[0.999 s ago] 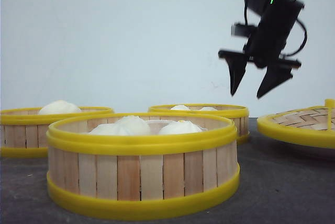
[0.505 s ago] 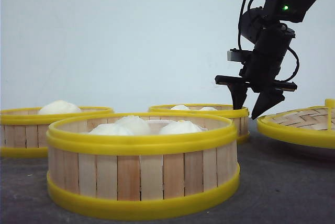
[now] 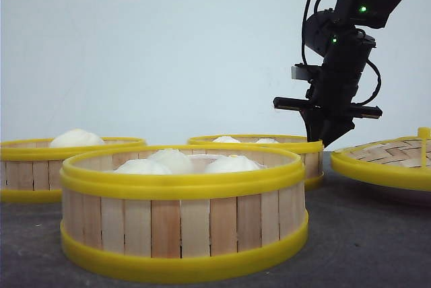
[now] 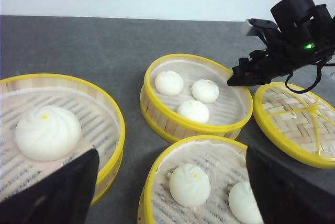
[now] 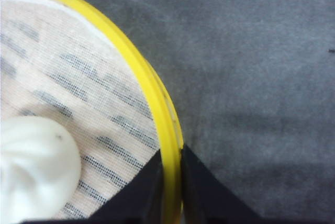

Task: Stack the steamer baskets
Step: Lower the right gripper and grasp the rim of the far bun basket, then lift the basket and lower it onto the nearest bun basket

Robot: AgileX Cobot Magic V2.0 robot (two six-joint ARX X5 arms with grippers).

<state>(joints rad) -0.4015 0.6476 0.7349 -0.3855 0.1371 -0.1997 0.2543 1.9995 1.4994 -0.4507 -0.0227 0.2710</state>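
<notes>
The right gripper (image 5: 171,182) had its two dark fingers (image 5: 144,192) pinching the yellow top ring of the far basket (image 4: 196,98), one finger inside the rim and one outside, the ring showing as a narrow yellow strip between them. In the front view that gripper (image 3: 328,133) hung straight down from its black arm (image 3: 350,25) onto the right edge of the far basket (image 3: 256,143), which sat on the dark grey tabletop (image 3: 363,234) behind the near basket (image 3: 182,210). The far basket held three white buns (image 4: 193,111) on a pale cloth liner, one of them close beside the gripped rim. Just to its right lay the flat woven lid (image 4: 296,122) with a yellow rim, near the basket but apart from it. The near basket (image 4: 199,182) held at least two buns and stood in front of the far one, not touching it. The third basket (image 4: 57,130) stood off to the left with one large bun (image 4: 47,132) inside, well apart from the gripped one. The left gripper (image 4: 167,192) hovered above the tabletop over the near basket, its fingers (image 4: 57,192) spread wide at either side and holding nothing. All three baskets rested separately on the tabletop, none yet stacked on another.
</notes>
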